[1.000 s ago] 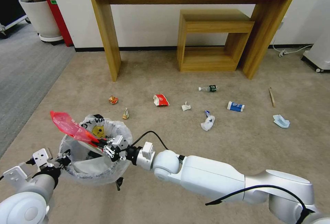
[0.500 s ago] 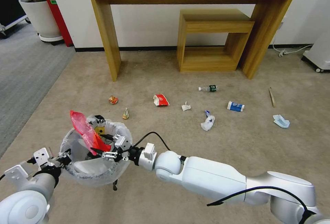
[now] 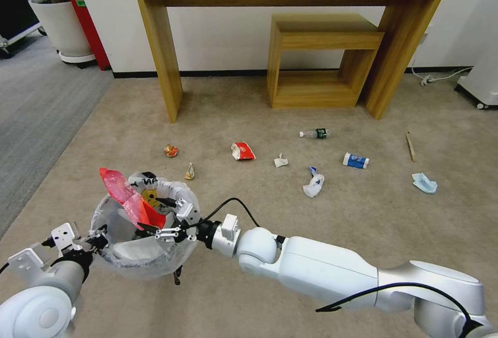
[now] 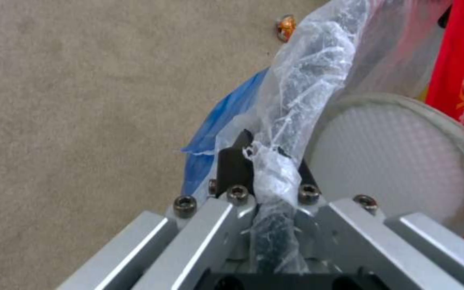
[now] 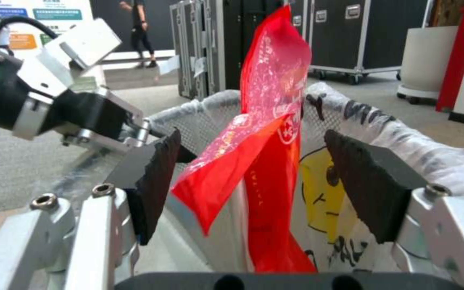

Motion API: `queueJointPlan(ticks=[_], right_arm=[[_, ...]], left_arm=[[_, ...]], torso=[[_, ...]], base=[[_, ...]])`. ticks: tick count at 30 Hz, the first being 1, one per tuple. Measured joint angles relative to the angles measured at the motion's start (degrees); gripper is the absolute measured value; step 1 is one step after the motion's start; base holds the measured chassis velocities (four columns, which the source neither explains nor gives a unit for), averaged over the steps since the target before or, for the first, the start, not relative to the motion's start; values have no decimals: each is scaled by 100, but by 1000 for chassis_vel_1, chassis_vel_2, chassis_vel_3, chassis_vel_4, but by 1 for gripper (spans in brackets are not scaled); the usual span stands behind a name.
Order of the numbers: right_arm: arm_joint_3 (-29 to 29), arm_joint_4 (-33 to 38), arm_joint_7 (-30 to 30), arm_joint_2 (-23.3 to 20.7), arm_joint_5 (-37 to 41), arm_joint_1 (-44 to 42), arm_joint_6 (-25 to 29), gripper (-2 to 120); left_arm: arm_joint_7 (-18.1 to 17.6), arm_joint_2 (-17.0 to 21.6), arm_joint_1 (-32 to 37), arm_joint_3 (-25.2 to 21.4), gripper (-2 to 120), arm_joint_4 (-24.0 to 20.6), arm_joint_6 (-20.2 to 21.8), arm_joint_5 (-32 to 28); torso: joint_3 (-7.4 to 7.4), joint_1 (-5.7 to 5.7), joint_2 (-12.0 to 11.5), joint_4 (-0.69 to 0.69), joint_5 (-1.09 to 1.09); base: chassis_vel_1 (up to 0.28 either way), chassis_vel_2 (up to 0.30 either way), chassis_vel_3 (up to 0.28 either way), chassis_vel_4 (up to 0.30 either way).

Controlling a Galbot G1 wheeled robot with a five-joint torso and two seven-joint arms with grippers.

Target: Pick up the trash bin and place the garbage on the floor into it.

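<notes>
The trash bin [image 3: 184, 195], pale with a crinkly white liner, hangs low at the left. My left gripper [image 3: 98, 238] is shut on its near rim, and the left wrist view shows the rim [image 4: 307, 80] clamped in that gripper [image 4: 267, 161]. My right gripper [image 3: 167, 218] is open over the bin's mouth. A red plastic bag [image 3: 127, 200] stands in the bin, loose between the open fingers [image 5: 154, 177]. On the floor [image 3: 249, 120] lie wrappers [image 3: 243, 151], crumpled paper [image 3: 280, 161], a bottle [image 3: 315, 133], a carton [image 3: 356, 160], a stick [image 3: 410, 146] and a blue mask [image 3: 424, 183].
A tall wooden table [image 3: 155, 57] and a low wooden shelf [image 3: 321, 63] stand against the far wall. A white planter [image 3: 59, 21] sits at the far left beside grey carpet [image 3: 36, 109]. A white unit [image 3: 482, 83] is at the right edge.
The red bag, held out over the bin's left rim a second ago, has swung upright into the bin. My right gripper has opened and let it go.
</notes>
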Motion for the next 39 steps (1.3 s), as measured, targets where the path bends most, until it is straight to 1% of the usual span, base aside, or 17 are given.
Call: queueJointPlan(ticks=[5, 14, 17, 19, 20, 21, 22, 24, 25, 26, 28, 29, 32, 33, 35, 36, 39], right_arm=[[149, 234, -32, -227, 1, -113, 58, 72], [424, 422, -90, -426, 24, -247, 143, 73], [817, 688, 53, -657, 256, -381, 47, 75], [831, 696, 63, -666, 264, -385, 41, 78], [1208, 894, 389, -876, 401, -465, -155, 84], [1361, 948, 533, -957, 450, -498, -216, 86], [1361, 948, 533, -957, 450, -498, -216, 86], [1772, 1063, 874, -1135, 522, -590, -430, 91], [1772, 1063, 874, -1135, 522, -590, -430, 91], [2041, 1134, 1132, -1237, 538, -651, -570, 92], [2679, 1262, 1749, -1475, 521, -827, -998, 89], [2679, 1262, 1749, -1475, 521, -827, -998, 89], [3395, 1515, 2405, -1832, 563, -1132, -1649, 88], [3395, 1515, 2405, -1832, 563, -1132, -1649, 88], [3868, 1652, 2668, -2087, 559, -1419, -1951, 87], [3868, 1652, 2668, -2087, 559, -1419, -1951, 87], [4578, 1824, 2868, -2419, 442, -2059, -2206, 77]], left_arm=[[-88, 37, -17, -23, 0, 73, 92, -123], [-136, 15, -18, -10, 0, 58, 212, -181], [-112, 23, 6, -56, 0, 16, 310, -204], [-109, 24, 7, -59, 0, 16, 313, -204], [-20, 27, 26, -114, 0, 6, 382, -128], [32, 27, 35, -133, 0, 6, 400, -74], [32, 27, 35, -133, 0, 6, 400, -74], [167, 19, 54, -150, 0, 4, 432, 78], [167, 19, 54, -150, 0, 4, 432, 78], [242, 16, 59, -153, 0, 4, 440, 148], [518, 12, 71, -170, 0, 26, 424, 393], [518, 12, 71, -170, 0, 26, 424, 393], [725, 20, 69, -206, 0, 112, 401, 629], [725, 20, 69, -206, 0, 112, 401, 629], [804, 22, 33, -223, 0, 166, 382, 731], [804, 22, 33, -223, 0, 166, 382, 731], [978, 15, 5, -197, 0, 223, 390, 938]], torso=[[0, 0, 0, 0, 0], [0, 0, 0, 0, 0], [0, 0, 0, 0, 1], [0, 0, 0, 0, 1], [0, 0, 0, 0, 0], [0, 0, 0, 0, 1], [0, 0, 0, 0, 1], [0, 0, 0, 0, 1], [0, 0, 0, 0, 1], [0, 0, 0, 0, 1], [0, 0, 0, -1, 2], [0, 0, 0, -1, 2], [0, 0, 0, 0, 1], [0, 0, 0, 0, 1], [0, 0, 0, 0, 0], [0, 0, 0, 0, 0], [0, 0, 0, -1, 0]], base=[[0, 0, 0, 0], [0, 0, 0, 0], [0, 0, 0, 0], [0, 0, 0, 0], [0, 0, 0, 0], [0, 0, 0, 0], [0, 0, 0, 0], [0, 0, 0, 0], [0, 0, 0, 0], [0, 0, 0, 0], [0, 0, 0, 0], [0, 0, 0, 0], [0, 0, 0, 0], [0, 0, 0, 0], [0, 0, 0, 0], [0, 0, 0, 0], [0, 0, 0, 0]])
